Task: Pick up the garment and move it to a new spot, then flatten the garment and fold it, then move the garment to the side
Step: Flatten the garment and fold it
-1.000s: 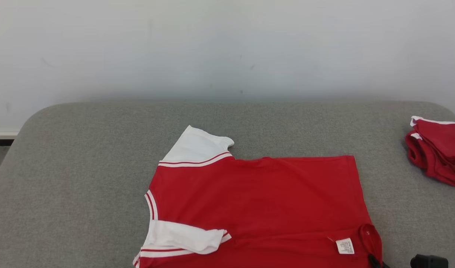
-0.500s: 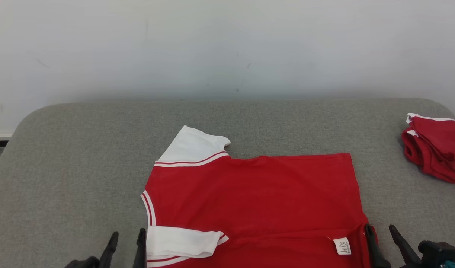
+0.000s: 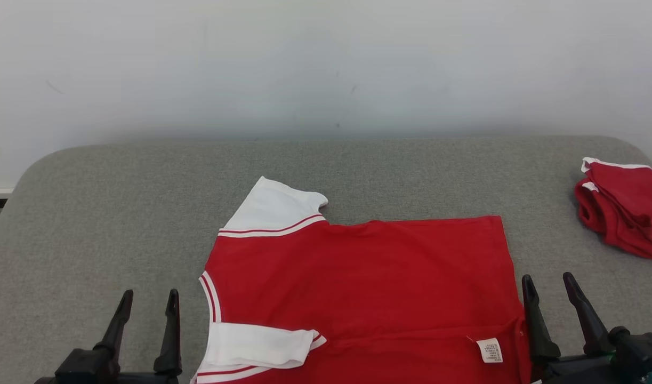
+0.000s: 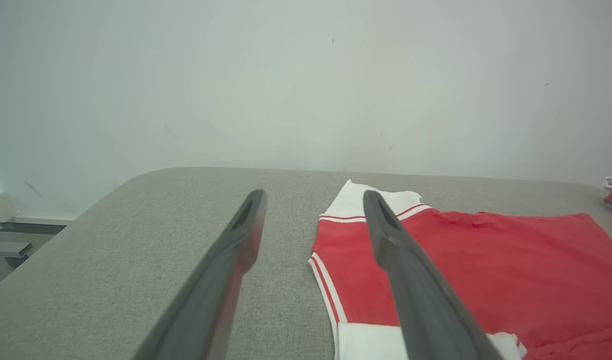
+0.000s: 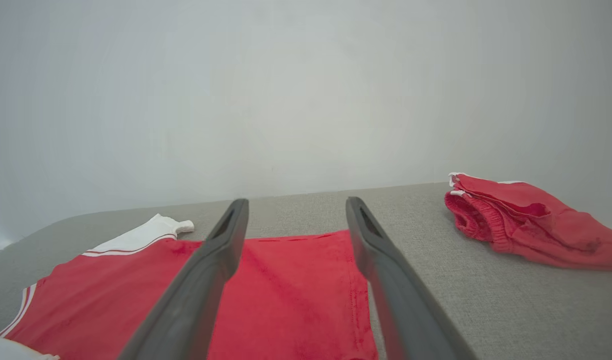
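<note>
Hovering wide open and empty at the near edge of the mattress [image 3: 118, 202], our left gripper [image 3: 150, 293] and right gripper [image 3: 547, 277] wait; the shirt [image 3: 368, 277] lies flat mid-mattress, so let's pinch its near edge evenly.

Red shirt [image 3: 368, 282] with white, red-striped sleeves, grey couch [image 3: 91, 213], red shorts [image 3: 621, 218], white-trimmed

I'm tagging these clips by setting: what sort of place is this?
Probably a plain indoor room set up for laundry folding: a grey fabric-covered table against a bare white wall, a red and white T-shirt spread on it, and another red garment folded at its edge.
</note>
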### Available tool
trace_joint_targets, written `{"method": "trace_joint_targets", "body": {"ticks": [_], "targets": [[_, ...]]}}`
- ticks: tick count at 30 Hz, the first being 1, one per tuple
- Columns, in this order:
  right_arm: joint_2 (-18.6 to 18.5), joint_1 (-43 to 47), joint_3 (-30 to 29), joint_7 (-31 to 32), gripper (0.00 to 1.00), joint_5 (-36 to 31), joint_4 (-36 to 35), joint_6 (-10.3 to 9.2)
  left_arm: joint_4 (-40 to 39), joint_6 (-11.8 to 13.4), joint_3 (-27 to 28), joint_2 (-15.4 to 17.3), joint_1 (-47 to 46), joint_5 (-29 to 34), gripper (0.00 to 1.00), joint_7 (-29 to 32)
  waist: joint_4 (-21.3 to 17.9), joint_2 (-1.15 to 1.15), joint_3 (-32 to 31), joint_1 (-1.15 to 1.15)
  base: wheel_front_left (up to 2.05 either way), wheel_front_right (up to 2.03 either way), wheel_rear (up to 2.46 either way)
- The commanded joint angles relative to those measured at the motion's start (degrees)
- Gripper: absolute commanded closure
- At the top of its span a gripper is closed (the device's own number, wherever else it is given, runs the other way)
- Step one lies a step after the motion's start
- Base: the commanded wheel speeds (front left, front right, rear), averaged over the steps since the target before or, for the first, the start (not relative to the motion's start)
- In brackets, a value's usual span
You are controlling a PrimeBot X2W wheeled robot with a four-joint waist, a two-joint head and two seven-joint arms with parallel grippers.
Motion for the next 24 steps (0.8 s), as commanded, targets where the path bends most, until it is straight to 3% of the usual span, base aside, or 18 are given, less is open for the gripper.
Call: {"method": "trace_joint_targets", "body": {"ticks": [1, 11, 24], "targets": [[-0.26, 0.86, -0.02, -0.29, 0.00, -1.01, -0.61, -0.14, -0.45, -0.49, 0.36, 0.41, -0.66, 0.53, 0.00, -0.02, 0.09, 0.00, 0.05, 0.00, 0.00, 0.00, 0.00], [1.54, 4.58, 0.30, -0.53, 0.00, -0.19, -0.85, -0.14, 0.85, -4.89, 4.34, 0.93, 2.27, -1.10, 0.00, -0.02, 1.06, 0.00, 0.27, 0.00, 0.00, 0.00, 0.00], [1.34, 5.54, 0.21, -0.56, 0.00, -0.85, 0.74, -0.14, 2.80, -6.91, 6.79, -0.60, 3.86, -0.25, 0.00, -0.02, 0.96, 0.00, -0.04, 0.00, 0.00, 0.00, 0.00]]}}
